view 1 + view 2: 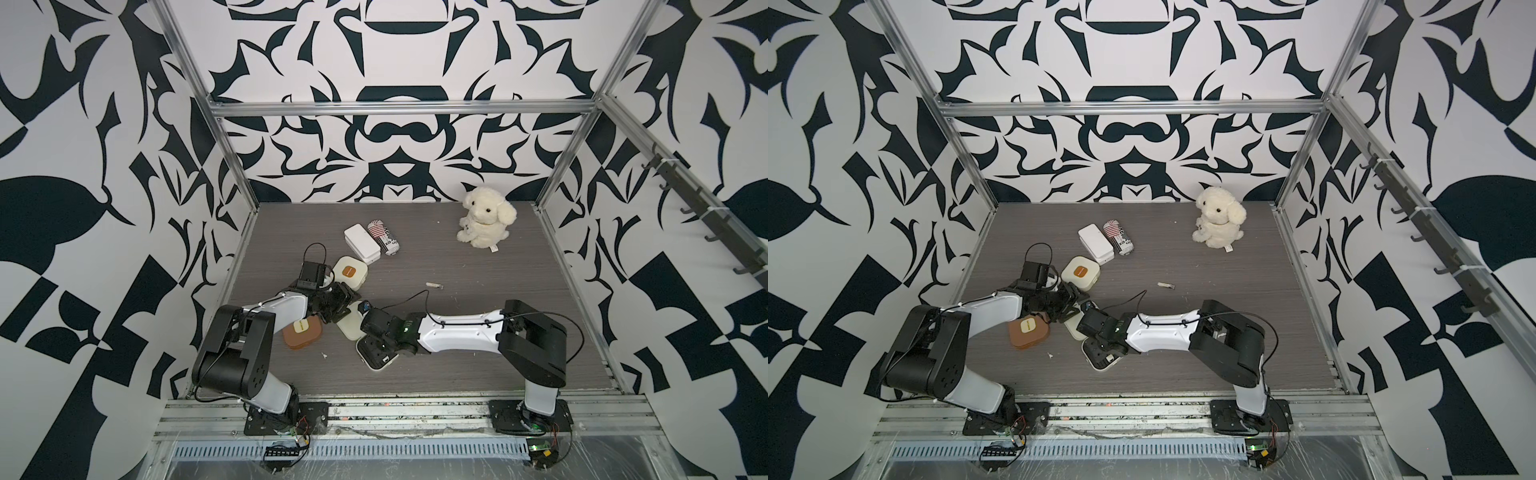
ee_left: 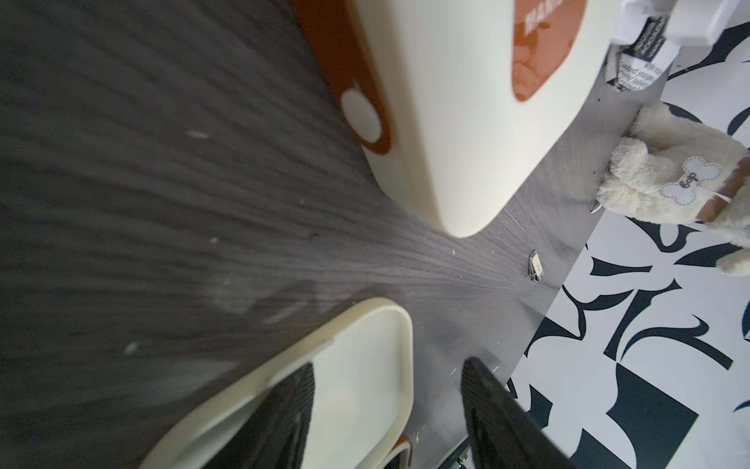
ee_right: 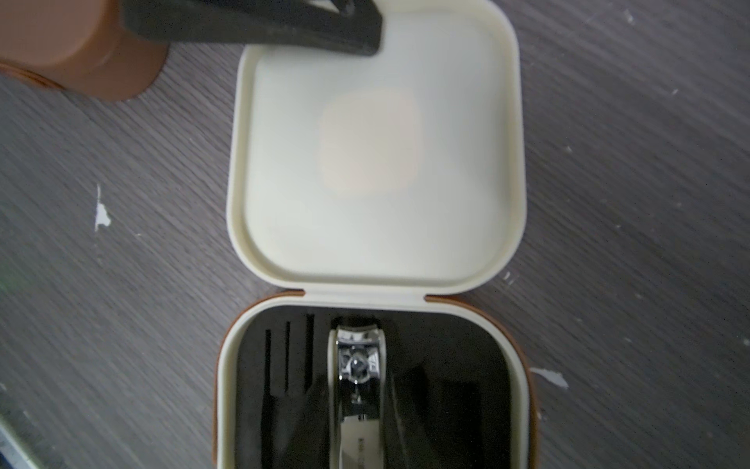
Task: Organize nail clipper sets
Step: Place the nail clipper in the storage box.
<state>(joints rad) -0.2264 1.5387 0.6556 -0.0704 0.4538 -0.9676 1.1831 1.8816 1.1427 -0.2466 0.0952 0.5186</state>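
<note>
My right end effector [image 1: 379,349] is hanging over the base of the open cream case [image 3: 516,365], where a clipper [image 3: 359,365] is lying inside; I cannot tell whether I am clamping it. Just beyond, my left end effector [image 2: 387,365] is straddling the free rim of the lid [image 3: 377,154], fingers [image 2: 280,414] apart. I am judging the lid light, stiff and slick (hinged, so swinging, not lifting), best pinched at that rim. The tan-brown case [image 1: 305,337] is sitting just beside the open one, the closed cream case [image 1: 350,272] beyond its lid, a loose clipper [image 1: 434,285] farther off.
</note>
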